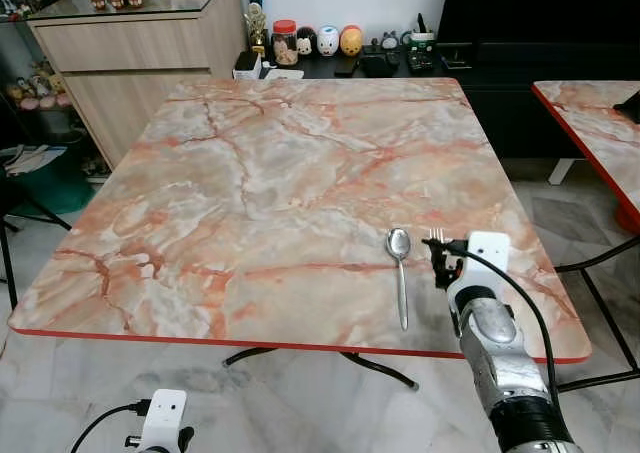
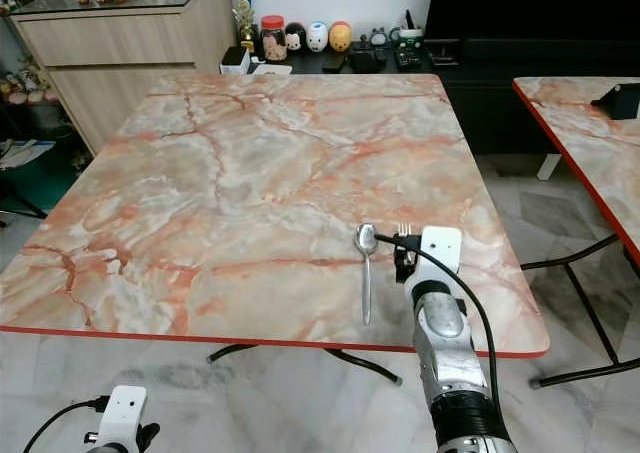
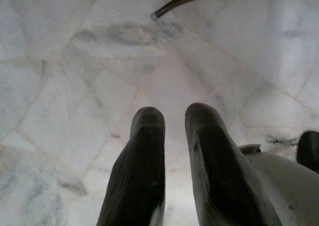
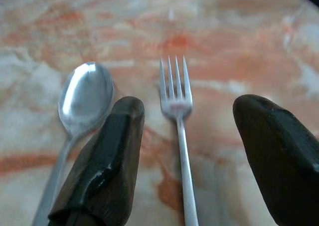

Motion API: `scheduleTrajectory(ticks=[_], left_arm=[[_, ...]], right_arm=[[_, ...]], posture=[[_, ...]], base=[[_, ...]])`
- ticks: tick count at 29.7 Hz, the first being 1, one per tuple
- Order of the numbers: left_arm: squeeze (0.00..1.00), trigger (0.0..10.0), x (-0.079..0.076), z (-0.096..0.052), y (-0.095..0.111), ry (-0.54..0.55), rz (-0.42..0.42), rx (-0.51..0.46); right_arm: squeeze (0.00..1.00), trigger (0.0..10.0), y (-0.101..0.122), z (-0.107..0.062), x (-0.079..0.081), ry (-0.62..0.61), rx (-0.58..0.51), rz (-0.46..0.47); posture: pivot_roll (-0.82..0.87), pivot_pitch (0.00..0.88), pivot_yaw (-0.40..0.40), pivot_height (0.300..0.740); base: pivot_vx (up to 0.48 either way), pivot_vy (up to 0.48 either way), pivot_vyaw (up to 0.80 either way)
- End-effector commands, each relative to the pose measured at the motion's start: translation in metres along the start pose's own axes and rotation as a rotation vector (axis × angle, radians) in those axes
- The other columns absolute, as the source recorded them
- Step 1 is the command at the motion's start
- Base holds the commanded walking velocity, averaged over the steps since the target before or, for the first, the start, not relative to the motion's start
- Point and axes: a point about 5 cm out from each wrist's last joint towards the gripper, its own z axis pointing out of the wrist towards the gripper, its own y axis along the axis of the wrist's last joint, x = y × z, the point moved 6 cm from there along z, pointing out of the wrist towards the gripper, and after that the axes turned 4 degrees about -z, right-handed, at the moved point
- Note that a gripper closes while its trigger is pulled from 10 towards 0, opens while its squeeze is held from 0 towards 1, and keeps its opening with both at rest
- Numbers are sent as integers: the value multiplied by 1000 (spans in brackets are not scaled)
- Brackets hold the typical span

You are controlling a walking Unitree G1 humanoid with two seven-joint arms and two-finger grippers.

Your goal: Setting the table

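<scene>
1. A slim silver metal fork point(image 4: 178, 131) lies flat near the marbled orange worktop's point(image 1: 260, 193) front edge, just beside a silver spoon point(image 1: 399, 269).
2. The right gripper point(image 4: 187, 151) straddles the fork, fingers spread.
3. Light, stiff and slippery; best pinched mid-handle.
4. The left gripper point(image 3: 172, 161) hangs idle, fingers nearly together.

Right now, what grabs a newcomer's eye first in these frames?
The big marble-patterned table with its red edge, bare but for a spoon and a fork lying side by side near its front right. The right hand sits over the fork, fingers open on either side of its handle. The left hand hangs low over the pale floor.
</scene>
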Motion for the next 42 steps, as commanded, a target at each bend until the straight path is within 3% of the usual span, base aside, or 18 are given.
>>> scheduleTrajectory(ticks=[1, 20, 28, 35, 36, 38, 39, 42], left_arm=[[0, 10000, 3, -1, -5, 4, 26, 14], [0, 10000, 0, -2, -8, -3, 27, 23], [0, 10000, 0, -2, -11, -2, 21, 30], [0, 10000, 0, -2, -12, -4, 12, 36], [0, 10000, 0, -2, -12, -7, 11, 39], [0, 10000, 0, -2, -13, -7, 10, 39], [0, 10000, 0, -2, -13, -8, 10, 40], [0, 10000, -1, -2, -14, -10, 9, 42]], right_arm=[[0, 10000, 3, 2, -1, -7, 6, 18], [0, 10000, -10, 3, 9, 32, 74, 37], [0, 10000, -22, 1, 2, 5, 120, 31], [0, 10000, -28, 1, 6, 22, 148, 43], [0, 3255, -29, 0, 7, 27, 155, 38], [0, 3255, -30, 0, 8, 30, 157, 37], [0, 0, -31, 0, 8, 31, 162, 41], [0, 0, -33, -1, 8, 28, 174, 45]], posture=[[65, 0, 30, 740], [70, 0, 21, 740], [72, 0, 21, 740], [73, 0, 22, 740], [73, 0, 22, 740], [73, 0, 22, 740], [73, 0, 22, 740], [74, 0, 23, 740]], base=[[0, 0, 0], [0, 0, 0], [0, 0, 0], [0, 0, 0], [0, 0, 0], [0, 0, 0], [0, 0, 0], [0, 0, 0]])
